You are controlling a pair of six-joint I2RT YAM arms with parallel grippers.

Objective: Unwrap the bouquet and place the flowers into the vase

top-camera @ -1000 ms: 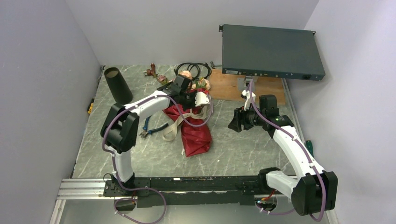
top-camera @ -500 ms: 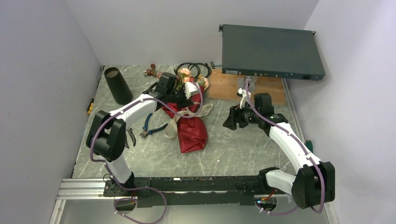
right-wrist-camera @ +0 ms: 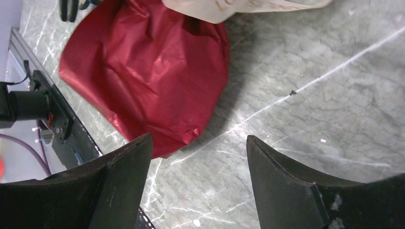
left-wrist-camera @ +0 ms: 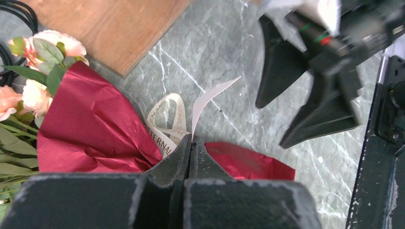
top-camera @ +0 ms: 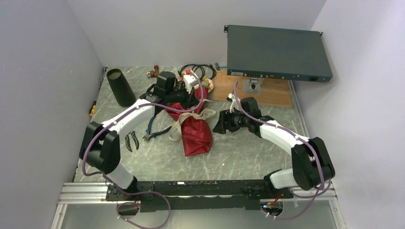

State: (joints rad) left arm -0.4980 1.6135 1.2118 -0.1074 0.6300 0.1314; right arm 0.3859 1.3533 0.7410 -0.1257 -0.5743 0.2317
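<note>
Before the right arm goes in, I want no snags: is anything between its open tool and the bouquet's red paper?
Nothing visible does. Only bare grey marble tabletop lies between the open right tool and the crinkled dark-red paper wrap. The beige printed ribbon lies across the wrap's middle, off the path.

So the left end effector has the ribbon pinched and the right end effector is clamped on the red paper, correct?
No. The left end effector has the ribbon pinched, but the right end effector is open, holding nothing; the right wrist view shows the red paper beyond its spread jaws.
</note>
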